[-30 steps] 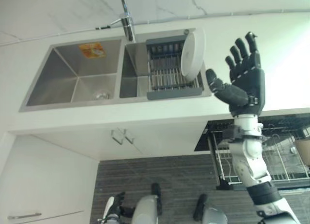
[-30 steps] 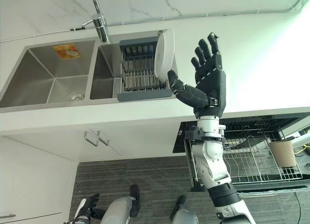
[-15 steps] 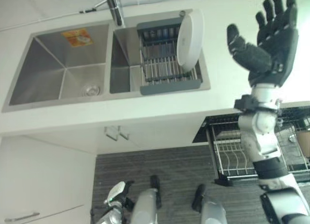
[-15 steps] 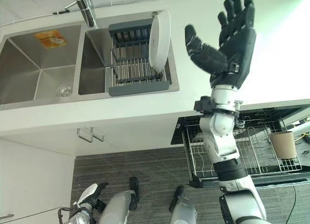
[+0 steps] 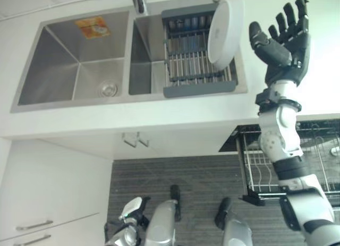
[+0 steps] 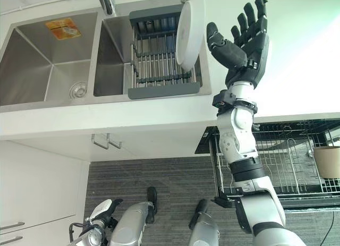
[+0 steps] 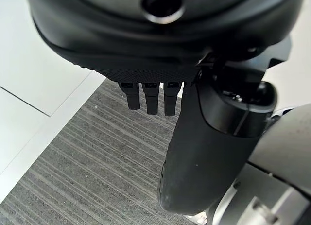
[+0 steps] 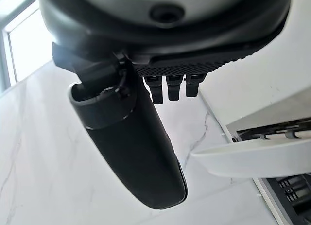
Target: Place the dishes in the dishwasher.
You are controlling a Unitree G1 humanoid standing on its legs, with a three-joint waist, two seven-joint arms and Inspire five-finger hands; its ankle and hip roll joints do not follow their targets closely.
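Moved closer to the white plate (image 6: pixel 190 32) standing on edge in the sink rack (image 6: pixel 159 60) at upper centre, right hand (image 6: pixel 245 41) raised just beside it, fingers spread and empty, seemingly to grasp; left hand (image 7: pixel 204 132) low, fingers straight.

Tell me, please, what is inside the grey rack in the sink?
One white plate stands on its edge at the right end of the rack. The other bars look bare. The plate hides the part of the rack behind it. The open right hand is beside it, apart.

right robot hand (image 6: pixel 245 40) nears plate (image 6: pixel 189 32)
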